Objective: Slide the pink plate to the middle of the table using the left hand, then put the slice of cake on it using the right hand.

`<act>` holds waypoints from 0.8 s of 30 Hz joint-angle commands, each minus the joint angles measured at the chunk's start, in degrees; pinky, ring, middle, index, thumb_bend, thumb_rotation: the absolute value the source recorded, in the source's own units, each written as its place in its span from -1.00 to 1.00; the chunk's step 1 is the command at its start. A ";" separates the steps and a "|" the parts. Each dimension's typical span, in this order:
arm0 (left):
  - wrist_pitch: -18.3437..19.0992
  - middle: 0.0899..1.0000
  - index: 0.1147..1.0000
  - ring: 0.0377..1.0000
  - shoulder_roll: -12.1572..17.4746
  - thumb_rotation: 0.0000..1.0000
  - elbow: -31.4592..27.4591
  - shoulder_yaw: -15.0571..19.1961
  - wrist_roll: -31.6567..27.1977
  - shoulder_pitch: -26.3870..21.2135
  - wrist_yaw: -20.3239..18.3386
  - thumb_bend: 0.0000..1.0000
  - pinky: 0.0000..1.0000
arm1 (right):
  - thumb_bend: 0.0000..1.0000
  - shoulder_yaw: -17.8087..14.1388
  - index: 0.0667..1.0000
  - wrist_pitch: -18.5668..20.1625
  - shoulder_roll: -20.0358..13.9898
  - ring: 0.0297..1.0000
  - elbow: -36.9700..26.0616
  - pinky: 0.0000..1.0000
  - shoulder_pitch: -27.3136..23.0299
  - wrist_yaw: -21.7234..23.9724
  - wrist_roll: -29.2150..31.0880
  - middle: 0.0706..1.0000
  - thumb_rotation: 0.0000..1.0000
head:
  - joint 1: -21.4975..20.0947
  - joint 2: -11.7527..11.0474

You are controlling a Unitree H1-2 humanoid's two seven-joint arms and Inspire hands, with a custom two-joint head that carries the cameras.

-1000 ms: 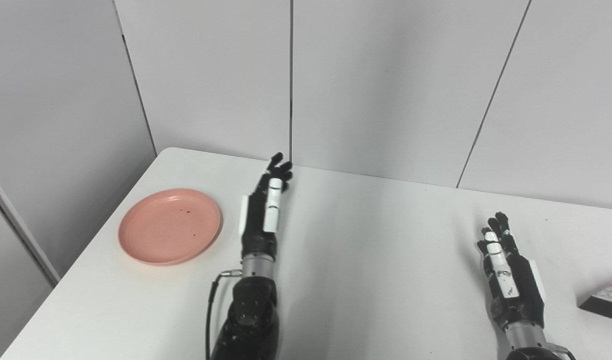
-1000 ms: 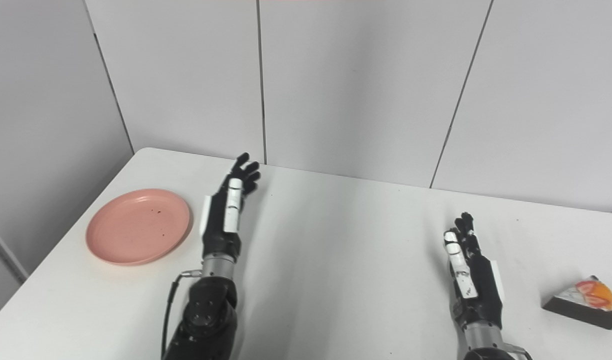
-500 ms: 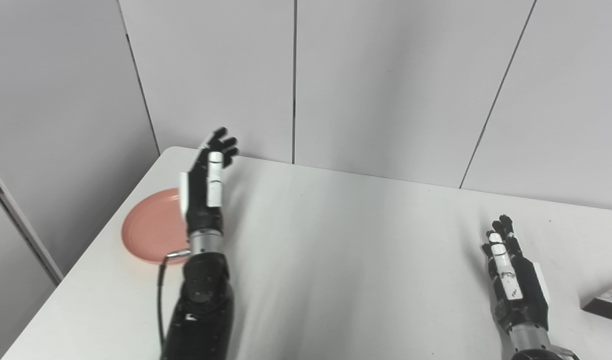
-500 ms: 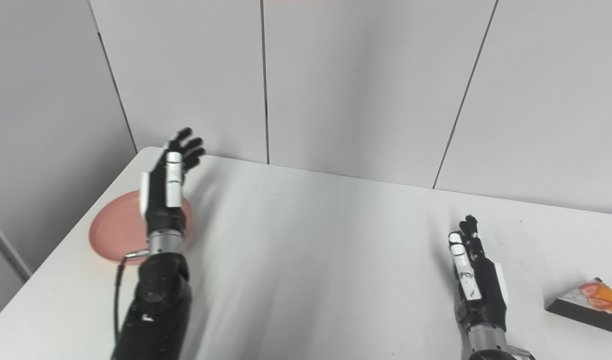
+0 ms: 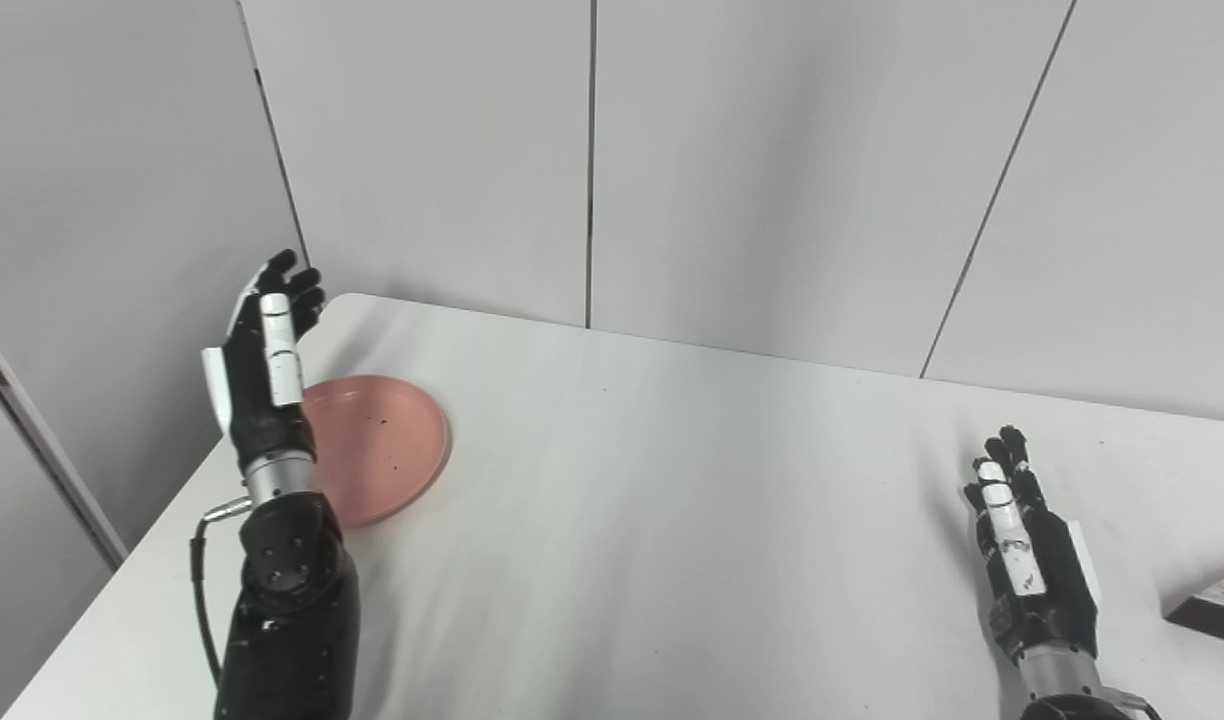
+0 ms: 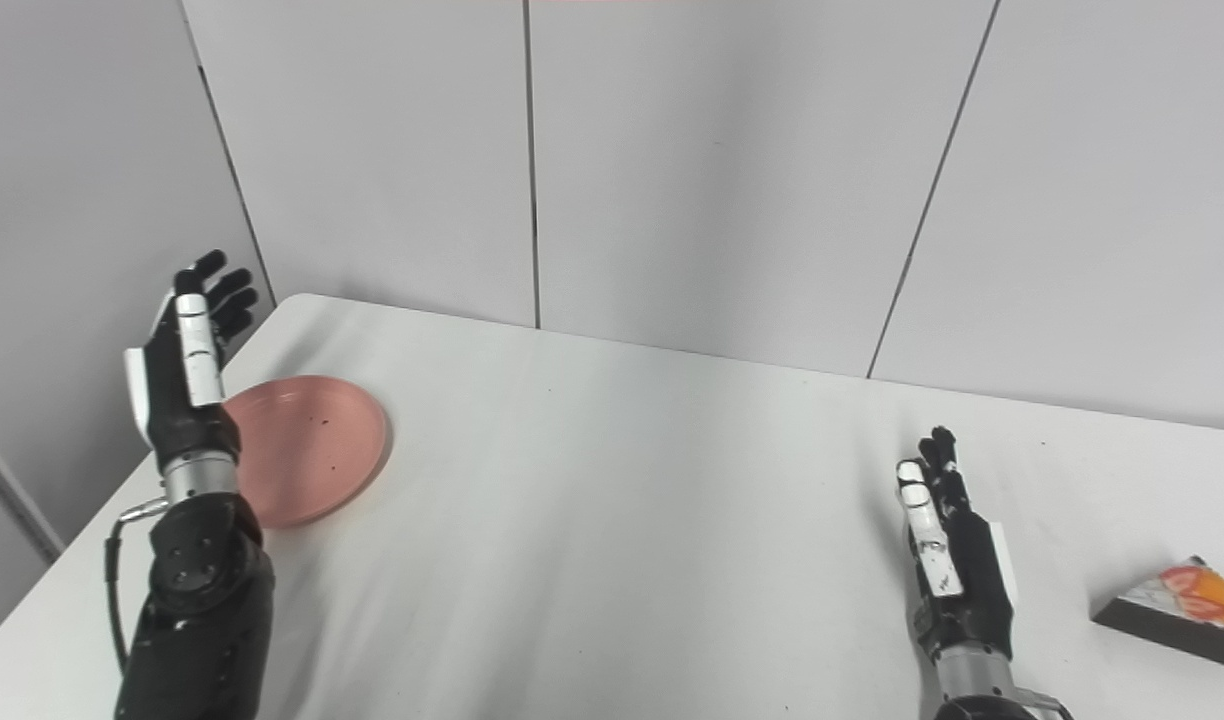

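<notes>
Swinging leftward across the pink plate [image 6: 307,450], the left hand [image 6: 180,375] now hangs raised at its outer rim, fingers [image 6: 217,285] spread and holding nothing. To push well, it should drop behind that far-left edge and sweep rightward, low and flat. Smooth, shallow, hard-looking plate on slick white tabletop [image 6: 622,500] should glide easily. Right hand [image 6: 957,575] rests released near the wedge-shaped, dark-based cake slice [image 6: 1172,608]
</notes>
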 commanded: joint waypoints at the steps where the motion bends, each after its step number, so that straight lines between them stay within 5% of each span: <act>1: -1.88 0.45 0.43 0.51 1.61 1.00 -0.42 0.68 -0.08 -1.22 0.48 0.26 0.59 | 0.01 0.09 1.00 -0.52 -0.62 1.00 -2.01 1.00 -1.41 0.37 -0.10 1.00 0.45 | 0.03 0.09; 18: 0.81 0.54 0.53 0.60 5.47 1.00 0.48 3.85 -2.67 1.54 -0.42 0.36 0.77 | -0.08 0.06 1.00 -0.25 -0.91 1.00 -3.18 1.00 -1.18 0.43 -0.34 1.00 0.57 | 1.24 0.31; 24: 6.09 0.63 0.62 0.70 6.80 1.00 -0.34 3.78 -6.24 2.38 -3.42 0.37 0.83 | -0.10 -0.11 1.00 0.34 -0.73 1.00 -3.70 1.00 -1.13 0.41 0.20 1.00 0.54 | 1.38 0.47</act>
